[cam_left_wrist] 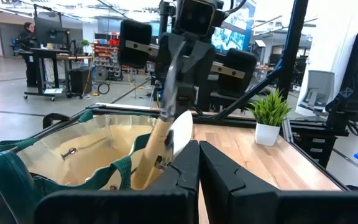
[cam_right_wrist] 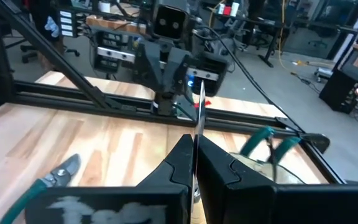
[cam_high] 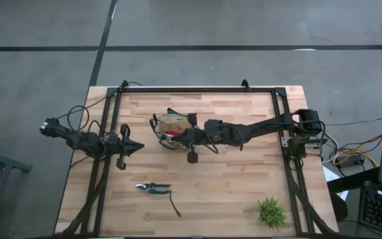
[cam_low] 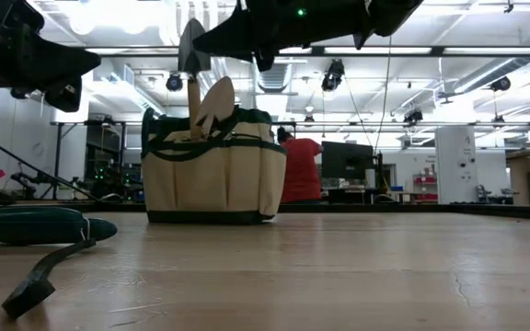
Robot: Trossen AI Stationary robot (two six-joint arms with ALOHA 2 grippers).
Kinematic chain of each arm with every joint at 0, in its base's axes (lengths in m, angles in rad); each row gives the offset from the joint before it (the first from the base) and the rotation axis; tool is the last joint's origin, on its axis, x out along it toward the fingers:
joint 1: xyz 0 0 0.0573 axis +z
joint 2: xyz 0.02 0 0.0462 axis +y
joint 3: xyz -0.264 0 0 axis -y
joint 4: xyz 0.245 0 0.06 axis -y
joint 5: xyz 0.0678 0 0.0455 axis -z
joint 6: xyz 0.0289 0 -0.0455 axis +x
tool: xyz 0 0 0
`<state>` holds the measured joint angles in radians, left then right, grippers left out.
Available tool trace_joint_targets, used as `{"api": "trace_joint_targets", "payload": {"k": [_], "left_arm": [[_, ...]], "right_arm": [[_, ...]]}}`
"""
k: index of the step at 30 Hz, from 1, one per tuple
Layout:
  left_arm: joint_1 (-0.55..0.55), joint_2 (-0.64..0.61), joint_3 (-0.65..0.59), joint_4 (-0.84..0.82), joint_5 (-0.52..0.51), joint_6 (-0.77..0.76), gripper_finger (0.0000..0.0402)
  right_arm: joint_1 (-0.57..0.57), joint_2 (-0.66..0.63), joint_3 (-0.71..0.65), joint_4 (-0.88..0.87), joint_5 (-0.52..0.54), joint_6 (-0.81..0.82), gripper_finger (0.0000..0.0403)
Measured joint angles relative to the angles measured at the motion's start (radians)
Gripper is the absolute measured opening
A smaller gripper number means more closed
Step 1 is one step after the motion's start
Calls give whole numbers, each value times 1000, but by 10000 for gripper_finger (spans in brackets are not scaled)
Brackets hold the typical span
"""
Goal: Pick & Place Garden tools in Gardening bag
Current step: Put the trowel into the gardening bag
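Observation:
The tan gardening bag (cam_high: 171,125) with dark green trim stands upright on the table's middle; it also shows in the low view (cam_low: 214,170). My right gripper (cam_high: 179,135) is over the bag, shut on a trowel (cam_low: 192,78) that stands blade up with its handle in the bag. A second trowel's pale blade (cam_low: 218,103) sticks out of the bag, and a red item (cam_high: 171,133) lies inside. Green-handled pruners (cam_high: 154,188) with a dark thin strap (cam_high: 176,206) lie on the table near the front. My left gripper (cam_high: 138,147) is shut and empty, left of the bag. My right gripper pinches the trowel's silver blade (cam_right_wrist: 198,118) between its two fingers; the blade stands edge-on between them. The fingers (cam_left_wrist: 180,57) come slanting down from the table's right. The trowel stands nearly upright, with its wooden handle (cam_left_wrist: 154,144) down inside the bag.
A small green spiky plant (cam_high: 270,212) in a white pot stands at the near right corner. Black frame rails (cam_high: 197,90) run along the far edge and both sides. Bare wood lies between the bag and the plant.

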<state>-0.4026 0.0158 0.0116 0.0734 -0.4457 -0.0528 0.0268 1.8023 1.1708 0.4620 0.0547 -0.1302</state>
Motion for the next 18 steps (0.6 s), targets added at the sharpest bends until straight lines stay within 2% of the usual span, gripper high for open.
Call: {"api": "trace_joint_targets", "payload": {"k": [13, 18], "left_arm": [[0, 0, 0, 0, 0, 0, 12], [0, 0, 0, 0, 0, 0, 12]], "right_arm": [[-17, 0, -6, -17, 5, 26, 9], [-17, 0, -6, -44, 52, 26, 39]]}}
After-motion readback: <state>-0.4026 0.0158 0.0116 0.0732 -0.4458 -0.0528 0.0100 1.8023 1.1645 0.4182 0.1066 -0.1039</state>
